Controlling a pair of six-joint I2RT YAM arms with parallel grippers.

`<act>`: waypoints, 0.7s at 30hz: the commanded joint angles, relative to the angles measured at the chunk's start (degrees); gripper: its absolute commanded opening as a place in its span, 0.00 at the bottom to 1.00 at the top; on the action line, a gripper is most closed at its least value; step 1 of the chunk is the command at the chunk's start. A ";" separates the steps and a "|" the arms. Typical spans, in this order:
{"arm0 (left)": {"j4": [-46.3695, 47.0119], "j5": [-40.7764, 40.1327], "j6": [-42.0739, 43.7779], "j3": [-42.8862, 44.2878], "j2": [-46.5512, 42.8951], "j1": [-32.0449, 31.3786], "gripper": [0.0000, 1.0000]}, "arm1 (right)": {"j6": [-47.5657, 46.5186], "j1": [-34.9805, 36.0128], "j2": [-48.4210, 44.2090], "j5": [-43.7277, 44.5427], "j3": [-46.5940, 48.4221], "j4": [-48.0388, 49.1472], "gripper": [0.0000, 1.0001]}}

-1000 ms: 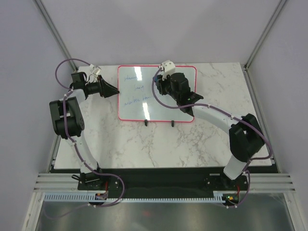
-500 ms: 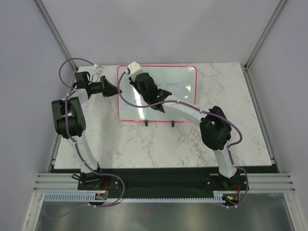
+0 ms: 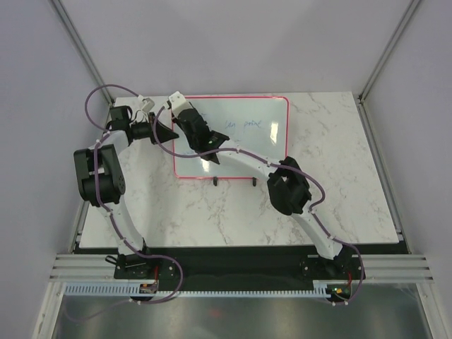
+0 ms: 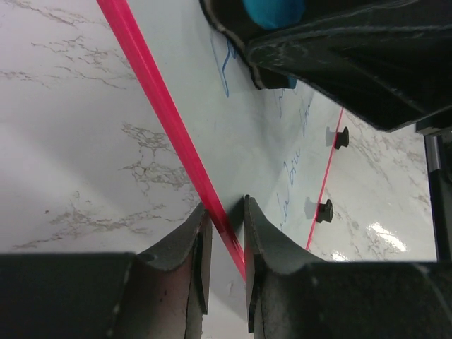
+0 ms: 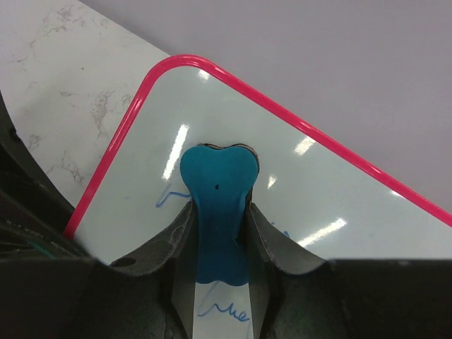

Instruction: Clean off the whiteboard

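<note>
The whiteboard (image 3: 261,145), glossy white with a thin red frame, lies on the marble table with two black feet at its near edge. Faint blue handwriting (image 3: 244,124) shows on its middle. My left gripper (image 3: 171,133) is shut on the board's left red edge (image 4: 224,226), one finger on each side. My right gripper (image 3: 192,126) is shut on a blue eraser (image 5: 217,205) and presses it on the board (image 5: 318,191) near its far left corner. Blue strokes (image 5: 227,311) show beside and under the eraser. The eraser also shows in the left wrist view (image 4: 272,10).
The marble table (image 3: 332,162) extends to the right of and in front of the board. Grey enclosure walls and metal posts (image 3: 78,49) stand behind. The right arm's elbow (image 3: 286,187) hangs over the table in front of the board's feet (image 3: 252,181).
My right gripper has swept the eraser from the board's middle to its far left corner. The writing on the left side is now mostly covered or gone. The left gripper has just closed on the board's edge.
</note>
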 commanded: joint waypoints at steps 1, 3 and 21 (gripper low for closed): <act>0.59 -5.00 9.73 -2.12 -3.86 -1.71 0.02 | -2.26 1.25 4.72 2.62 6.82 -2.92 0.00; 0.77 -5.10 9.82 -2.56 -4.21 -1.98 0.02 | -2.61 2.04 5.52 2.36 7.62 -3.63 0.00; 3.67 -7.82 11.14 -5.37 -6.32 -1.98 0.02 | 6.17 -4.11 -6.70 11.60 -8.82 -1.87 0.00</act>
